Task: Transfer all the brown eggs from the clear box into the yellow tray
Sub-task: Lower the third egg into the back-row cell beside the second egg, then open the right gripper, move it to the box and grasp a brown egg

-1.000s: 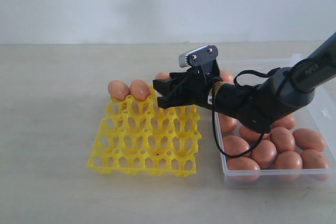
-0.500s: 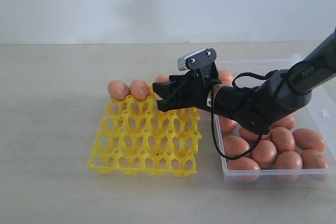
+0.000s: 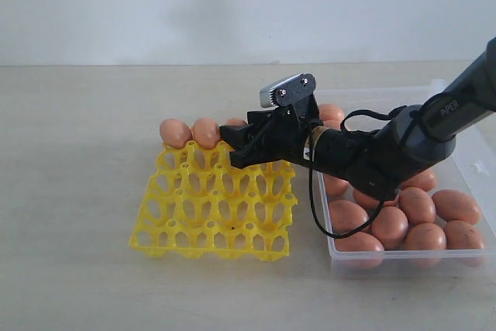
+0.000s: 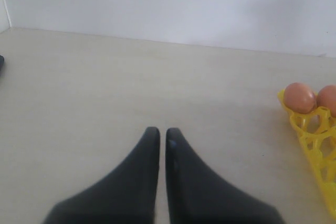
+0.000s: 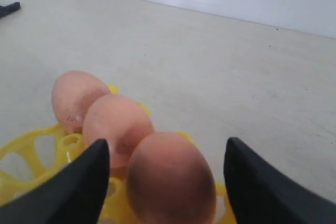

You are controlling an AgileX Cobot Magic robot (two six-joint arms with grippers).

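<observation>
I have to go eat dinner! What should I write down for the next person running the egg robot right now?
Right gripper: open, jaws on either side of the third egg, not touching it.
Left gripper: shut, empty, over bare table.
Done: the third egg and two more eggs sit side by side along the back row of the tray.
Left: many more wait in the box. Probably lift the right gripper clear, then go back for the next one.
</observation>
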